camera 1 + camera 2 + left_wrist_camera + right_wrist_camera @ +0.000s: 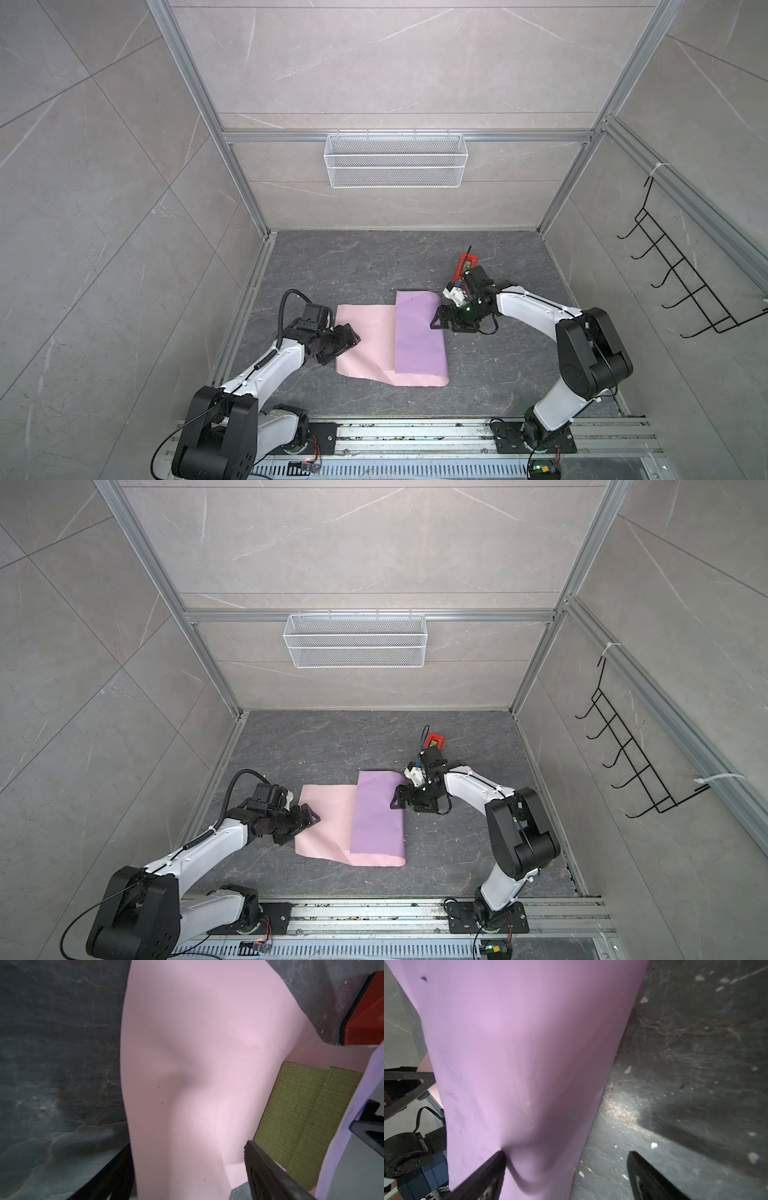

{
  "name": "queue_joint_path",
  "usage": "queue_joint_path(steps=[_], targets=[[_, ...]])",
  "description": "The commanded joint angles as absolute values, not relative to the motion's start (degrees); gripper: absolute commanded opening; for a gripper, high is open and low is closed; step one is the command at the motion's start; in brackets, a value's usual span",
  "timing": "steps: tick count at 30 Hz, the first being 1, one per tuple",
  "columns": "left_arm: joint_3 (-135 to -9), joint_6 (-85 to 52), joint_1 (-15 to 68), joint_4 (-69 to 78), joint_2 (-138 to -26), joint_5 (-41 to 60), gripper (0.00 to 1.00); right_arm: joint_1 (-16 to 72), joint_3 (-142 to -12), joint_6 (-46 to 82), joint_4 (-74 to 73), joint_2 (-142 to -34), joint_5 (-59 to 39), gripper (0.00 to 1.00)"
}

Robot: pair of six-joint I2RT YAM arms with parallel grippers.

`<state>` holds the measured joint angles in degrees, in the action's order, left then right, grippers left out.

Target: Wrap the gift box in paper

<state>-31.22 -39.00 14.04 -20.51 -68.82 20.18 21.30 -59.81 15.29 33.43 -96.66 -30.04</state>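
The paper (365,345) lies on the dark table with its pink side up. Its lilac side (417,332) is folded over as a flap on the right in both top views (376,812). The olive-green gift box (305,1111) shows only in the left wrist view, under that flap. My left gripper (351,336) (188,1147) is open at the paper's left edge, and pink paper rises between its jaws. My right gripper (436,320) (566,1153) is open at the flap's right edge. One of its fingers (492,1169) dents the lilac sheet; the other is over bare table.
A red tape dispenser (465,266) (365,1022) stands just behind the right wrist. A white wire basket (395,160) hangs on the back wall. A black hook rack (681,282) hangs on the right wall. Aluminium rails border the table.
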Motion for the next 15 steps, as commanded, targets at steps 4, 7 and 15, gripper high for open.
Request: queue_joint_path(steps=[4, 7, 15], targets=[[-33.31, -39.11, 8.94, -17.10, -73.34, 30.54, 0.80, 22.24, -58.89, 13.98, 36.19, -99.84, -24.19, 0.92], [-34.35, -38.67, 7.71, -17.03, -75.51, 32.67, 0.80, 22.25, -58.84, 13.97, 36.22, -99.72, -24.17, 0.92], [-36.90, -39.07, 4.65, -16.92, -80.18, 32.48, 0.74, 22.19, -58.88, 13.89, 36.21, -99.75, -24.26, 0.92]])
